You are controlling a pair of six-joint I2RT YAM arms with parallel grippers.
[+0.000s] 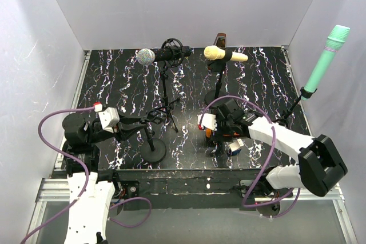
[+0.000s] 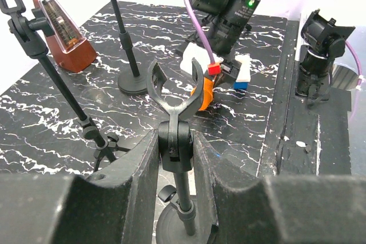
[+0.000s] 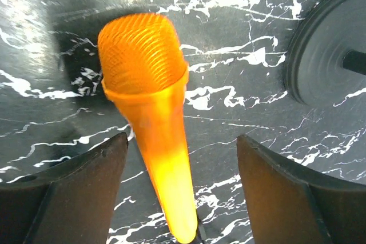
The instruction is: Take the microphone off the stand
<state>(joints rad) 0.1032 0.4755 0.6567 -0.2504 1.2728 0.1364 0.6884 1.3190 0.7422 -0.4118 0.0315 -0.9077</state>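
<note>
The orange microphone [image 3: 151,84] is out of its holder. It lies flat on the black marbled table [image 1: 114,84] to the right of the middle, mesh head to the left and handle to the right. The right gripper [image 3: 182,141] hangs right over it with its jaws apart. The handle runs between the two fingers [image 3: 86,192], with a clear gap on each side.

Over on the left, the left gripper [image 2: 175,135] reaches in level. Its jaws are clamped on the short stand [image 1: 153,148], pressing against the black joint just below the forked clip [image 2: 171,98]. That clip stands open and empty, and the stand is upright on its round base near the front edge.

A blue and white block [image 2: 243,75] lies just beside the orange microphone. Farther back, a silver-headed microphone [image 1: 146,56] rests on a tripod, and a cream one [image 1: 226,55] lies across another stand. A brown metronome [image 2: 63,32] sits behind them. A green microphone [image 1: 323,64] slants upward at the far right.
</note>
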